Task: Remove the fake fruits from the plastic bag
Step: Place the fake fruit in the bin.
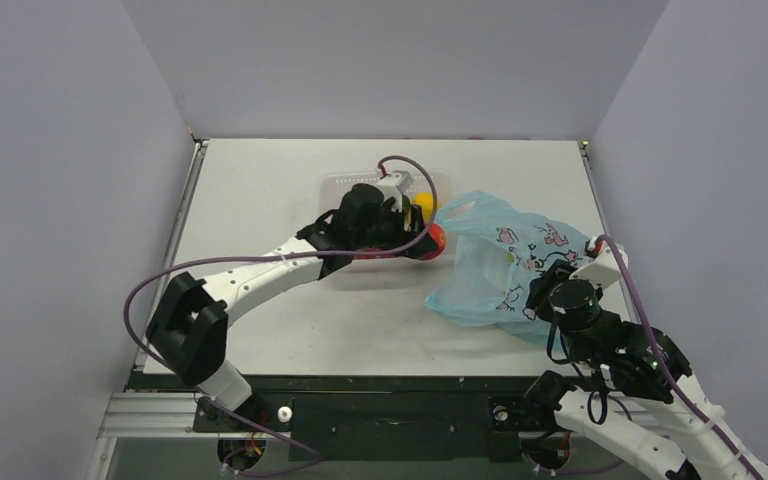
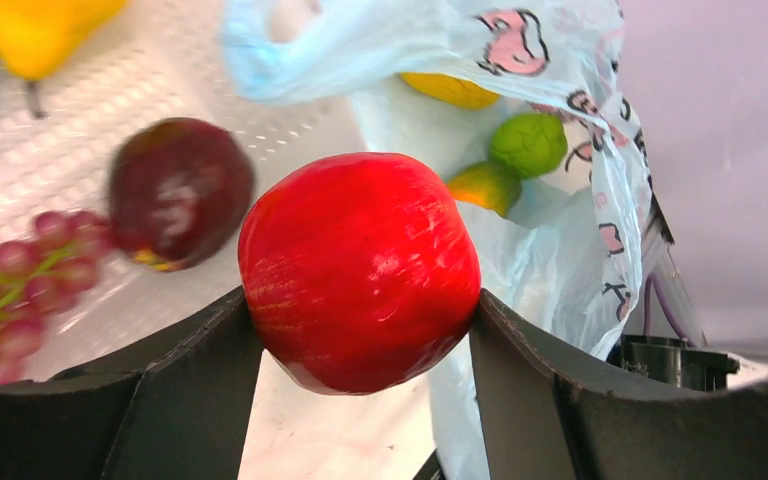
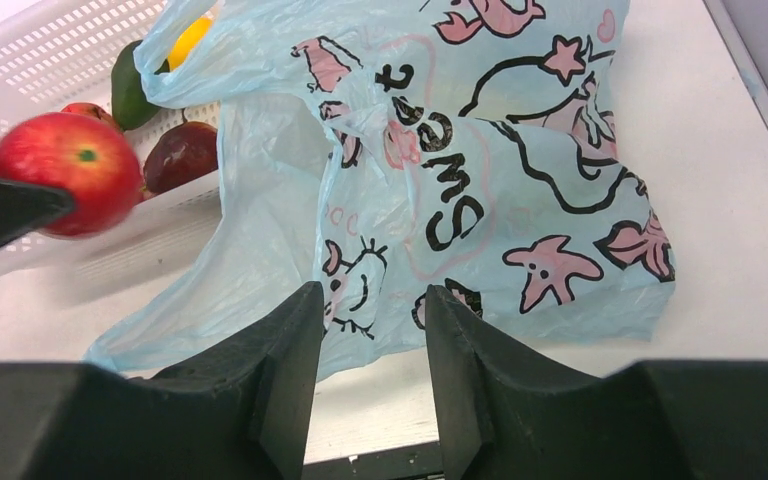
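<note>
My left gripper (image 1: 430, 242) is shut on the red apple (image 2: 360, 270) and holds it at the basket's near right corner, just left of the bag's mouth. The apple also shows in the right wrist view (image 3: 67, 172). The light blue plastic bag (image 1: 500, 262) lies on the table right of the basket. Through its mouth I see a green lime (image 2: 528, 142), an orange-green mango (image 2: 487, 186) and part of a yellow banana (image 2: 450, 90). A dark purple round fruit (image 2: 180, 192) lies in the basket. My right gripper (image 3: 373, 292) is open and empty, at the bag's near edge (image 3: 480, 180).
The white perforated basket (image 3: 50, 60) stands at the back middle and holds a grape bunch (image 2: 20, 280), a yellow pear (image 2: 40, 30) and a dark green avocado (image 3: 130, 85). The table's right edge (image 3: 760, 90) runs just beyond the bag.
</note>
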You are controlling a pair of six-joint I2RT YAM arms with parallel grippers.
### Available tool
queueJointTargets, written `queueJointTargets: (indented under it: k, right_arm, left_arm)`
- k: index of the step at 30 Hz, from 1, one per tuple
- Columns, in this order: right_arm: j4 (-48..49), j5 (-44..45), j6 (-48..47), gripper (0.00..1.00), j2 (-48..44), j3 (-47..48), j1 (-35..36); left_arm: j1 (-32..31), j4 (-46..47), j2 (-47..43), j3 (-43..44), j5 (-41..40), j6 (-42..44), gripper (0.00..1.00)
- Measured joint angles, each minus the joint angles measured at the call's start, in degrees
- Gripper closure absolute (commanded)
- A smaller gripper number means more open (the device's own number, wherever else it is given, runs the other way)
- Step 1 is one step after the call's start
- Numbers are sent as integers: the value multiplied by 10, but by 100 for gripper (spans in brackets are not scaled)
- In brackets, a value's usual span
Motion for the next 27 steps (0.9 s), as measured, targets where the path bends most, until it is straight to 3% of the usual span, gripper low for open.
queueJointTargets:
  k: [7,13,19,27]
  right_arm:
    - [15,3,-16,61,27,0,0]
    - [18,3,-29,61,38,0,0]
    - [19,3,-37,61,38,0,0]
    - [20,3,-43,61,39,0,0]
  left_arm:
    - [61,-28,-99,-40,-49,33,100]
    - [82,-124,-117,-14,-217,139,100]
    - [94,-170,-51,19,-333,216,100]
    - [122,-189,104,101,-377,250,100]
